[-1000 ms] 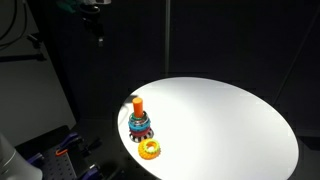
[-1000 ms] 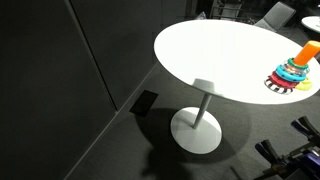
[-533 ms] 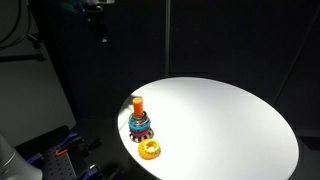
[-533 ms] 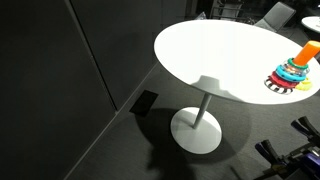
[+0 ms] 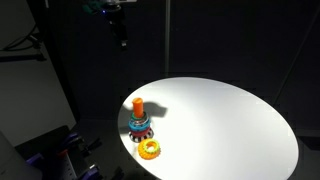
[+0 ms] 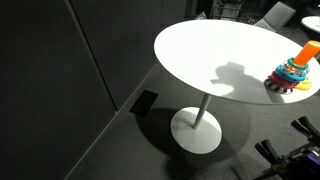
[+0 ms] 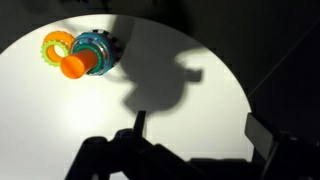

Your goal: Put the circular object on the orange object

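Wrist view: nearest the camera, the gripper (image 7: pixel 195 122) hangs with its jaws apart and nothing between them, high over the white table (image 7: pixel 230 90). Its shadow (image 7: pixel 160 92) falls mid-table. At the far edge the orange peg (image 7: pixel 72 67) rises from the stack of rings (image 7: pixel 97 50), and the yellow ring (image 7: pixel 55 45) lies flat on an orange ring just beside it. In an exterior view the yellow ring (image 5: pixel 150 149) sits at the stack's foot. I judge nothing is done yet: approach, grasp, lift and threading over the peg all remain.
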Motion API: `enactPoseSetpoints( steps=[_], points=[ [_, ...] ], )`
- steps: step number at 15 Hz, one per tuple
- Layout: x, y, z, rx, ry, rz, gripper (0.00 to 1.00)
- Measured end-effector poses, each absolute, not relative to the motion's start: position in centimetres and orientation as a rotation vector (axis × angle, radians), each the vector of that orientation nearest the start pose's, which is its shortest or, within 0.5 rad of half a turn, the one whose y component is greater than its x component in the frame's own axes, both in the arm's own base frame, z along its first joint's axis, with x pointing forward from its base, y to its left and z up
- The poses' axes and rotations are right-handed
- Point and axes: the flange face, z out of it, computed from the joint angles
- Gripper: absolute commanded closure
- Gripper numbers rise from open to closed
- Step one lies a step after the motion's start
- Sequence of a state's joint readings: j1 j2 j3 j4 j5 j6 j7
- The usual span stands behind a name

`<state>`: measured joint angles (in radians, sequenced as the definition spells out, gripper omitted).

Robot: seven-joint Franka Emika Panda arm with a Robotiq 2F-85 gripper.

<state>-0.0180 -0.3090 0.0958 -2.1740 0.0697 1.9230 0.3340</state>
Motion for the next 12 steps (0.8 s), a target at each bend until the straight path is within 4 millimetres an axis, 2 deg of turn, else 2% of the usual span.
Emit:
enactPoseSetpoints(
  steps=[7,12],
  points=[
    [48.7,-6.7,48.2,-3.063,0.718,-0.032,0.00],
    [48.6,-12.1,45.4,-3.032,0.848,0.052,0.00]
  ],
)
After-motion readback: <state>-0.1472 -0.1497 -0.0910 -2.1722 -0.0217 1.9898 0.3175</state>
